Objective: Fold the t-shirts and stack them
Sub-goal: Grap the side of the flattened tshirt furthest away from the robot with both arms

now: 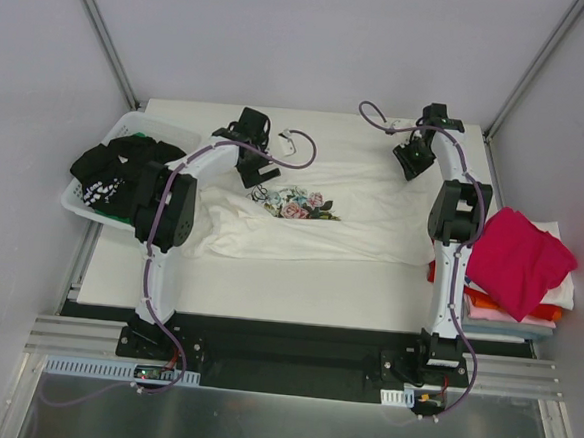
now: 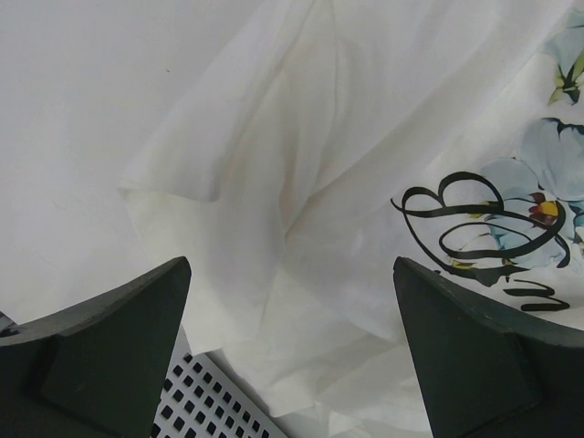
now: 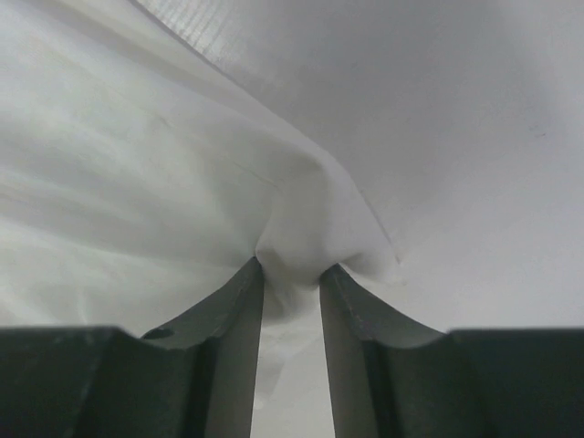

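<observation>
The white floral t-shirt point(image 1: 372, 220) lies spread but rumpled across the middle of the bench point(image 1: 297, 290). The right hand point(image 3: 292, 274) stands narrow at the shirt's far right edge, with a small pucker of cloth pinched between its fingers point(image 3: 239, 310). The left hand point(image 2: 292, 274) hangs wide above the crumpled left sleeve, holding nothing. The pinch looks shallow, so a lift could let the cloth slip out or raise only the top layer. With the other side free, a pull would likely drag the shirt askew and deepen the creases.
</observation>
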